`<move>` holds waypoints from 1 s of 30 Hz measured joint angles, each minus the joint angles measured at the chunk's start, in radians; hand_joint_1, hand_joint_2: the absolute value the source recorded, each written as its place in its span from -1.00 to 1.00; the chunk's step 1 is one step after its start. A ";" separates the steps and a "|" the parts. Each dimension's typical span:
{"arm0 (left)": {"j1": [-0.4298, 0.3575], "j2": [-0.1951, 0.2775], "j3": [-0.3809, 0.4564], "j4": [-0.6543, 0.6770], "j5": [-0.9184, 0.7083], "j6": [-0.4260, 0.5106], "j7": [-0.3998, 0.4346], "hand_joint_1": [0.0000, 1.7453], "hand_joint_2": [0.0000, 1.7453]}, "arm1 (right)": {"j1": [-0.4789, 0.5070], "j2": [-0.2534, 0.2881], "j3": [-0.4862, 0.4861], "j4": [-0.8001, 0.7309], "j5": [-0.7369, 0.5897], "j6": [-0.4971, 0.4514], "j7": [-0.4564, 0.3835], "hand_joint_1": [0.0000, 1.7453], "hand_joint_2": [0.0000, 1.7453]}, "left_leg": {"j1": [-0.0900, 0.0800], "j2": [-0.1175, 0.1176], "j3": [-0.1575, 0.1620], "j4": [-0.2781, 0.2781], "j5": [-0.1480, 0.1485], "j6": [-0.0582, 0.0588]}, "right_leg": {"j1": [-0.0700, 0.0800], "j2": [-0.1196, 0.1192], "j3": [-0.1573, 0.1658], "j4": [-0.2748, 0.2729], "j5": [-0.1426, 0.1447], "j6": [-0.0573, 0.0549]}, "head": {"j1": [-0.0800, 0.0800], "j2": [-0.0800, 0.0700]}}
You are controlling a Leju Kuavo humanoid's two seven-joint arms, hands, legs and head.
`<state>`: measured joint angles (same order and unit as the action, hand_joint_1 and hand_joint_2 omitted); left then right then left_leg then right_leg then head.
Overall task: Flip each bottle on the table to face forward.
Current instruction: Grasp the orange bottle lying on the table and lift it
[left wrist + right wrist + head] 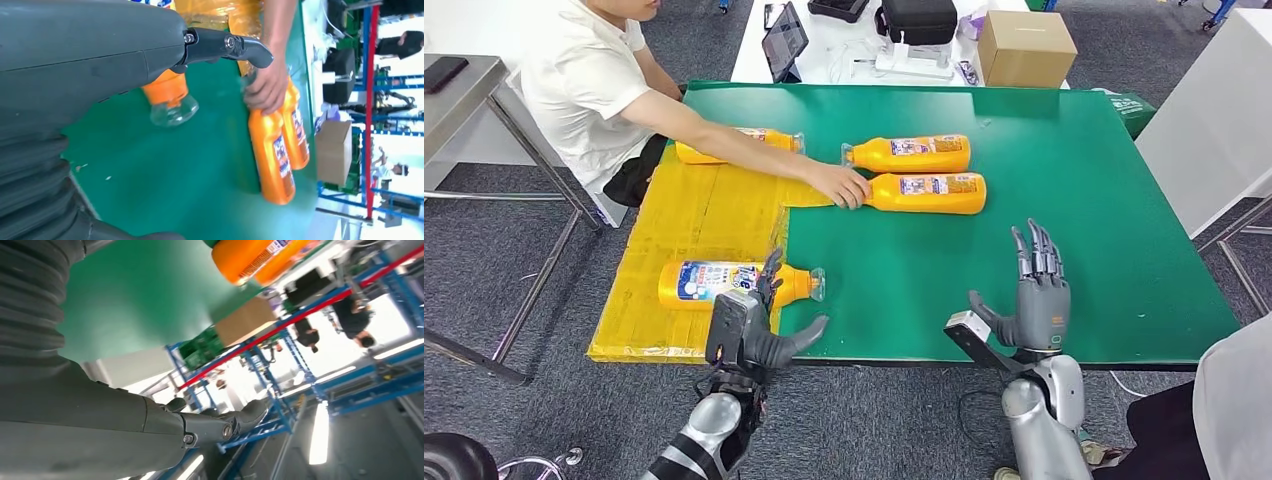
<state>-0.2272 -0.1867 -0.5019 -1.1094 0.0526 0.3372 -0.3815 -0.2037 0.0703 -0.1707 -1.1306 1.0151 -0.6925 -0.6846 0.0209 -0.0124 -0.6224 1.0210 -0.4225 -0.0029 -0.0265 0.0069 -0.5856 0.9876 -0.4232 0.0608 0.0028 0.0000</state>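
Note:
Four orange bottles lie on their sides. The nearest bottle (724, 283) (169, 90) rests on the yellow sheet (694, 215), white and blue label up, clear cap pointing right. My left hand (759, 325) hovers open just in front of its neck, fingers (235, 47) above it and nothing held. Two more bottles (914, 153) (929, 192) lie side by side mid-table; a person's hand (842, 186) (267, 87) rests on the cap end of the nearer one. A fourth bottle (744, 143) lies behind the person's forearm. My right hand (1036, 295) stands open, fingers up, over the table's front right.
The green table (1074, 200) has bare room on its right half. A person in white sits at the far left. A cardboard box (1024, 47), a black bag (919, 18) and a tablet (784, 40) sit on the white table behind. Another person's sleeve (1239, 400) is at lower right.

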 joint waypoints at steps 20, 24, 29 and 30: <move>0.030 0.012 -0.164 -0.013 -0.294 -0.071 0.074 -1.00 1.00 | -0.129 -0.083 -0.031 0.199 0.146 0.000 0.134 -1.00 1.00 | 0.000 0.000 -0.001 0.000 0.000 0.000 | 0.000 0.000 0.000 0.000 0.000 0.000 | 0.000 0.000; 0.023 0.005 -0.166 0.002 -0.313 -0.081 0.080 -1.00 1.00 | -0.171 -0.102 0.019 0.276 0.102 0.035 0.194 -1.00 1.00 | 0.000 0.000 -0.001 0.000 0.000 0.000 | 0.000 0.000 0.000 0.000 0.000 0.000 | 0.000 0.000; 0.013 0.004 -0.166 0.021 -0.301 -0.146 0.128 -1.00 1.00 | -0.219 -0.122 0.103 0.403 0.038 0.168 0.254 -1.00 1.00 | 0.000 0.000 -0.001 0.000 0.001 0.000 | 0.000 0.000 0.000 0.000 0.000 0.000 | 0.000 0.000; 0.013 0.003 -0.166 0.028 -0.293 -0.159 0.132 -1.00 1.00 | -0.225 -0.124 0.122 0.425 0.038 0.180 0.263 -1.00 1.00 | 0.000 0.000 -0.001 0.000 0.001 0.000 | 0.000 0.000 0.000 0.000 0.000 0.000 | 0.000 0.000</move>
<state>-0.2141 -0.1834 -0.6683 -1.0819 -0.2405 0.1782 -0.2491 -0.4290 -0.0539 -0.0485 -0.7051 1.0529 -0.5121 -0.4215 0.0207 -0.0124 -0.6234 1.0210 -0.4220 -0.0024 -0.0266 0.0068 -0.5858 0.9876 -0.4230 0.0611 0.0027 0.0000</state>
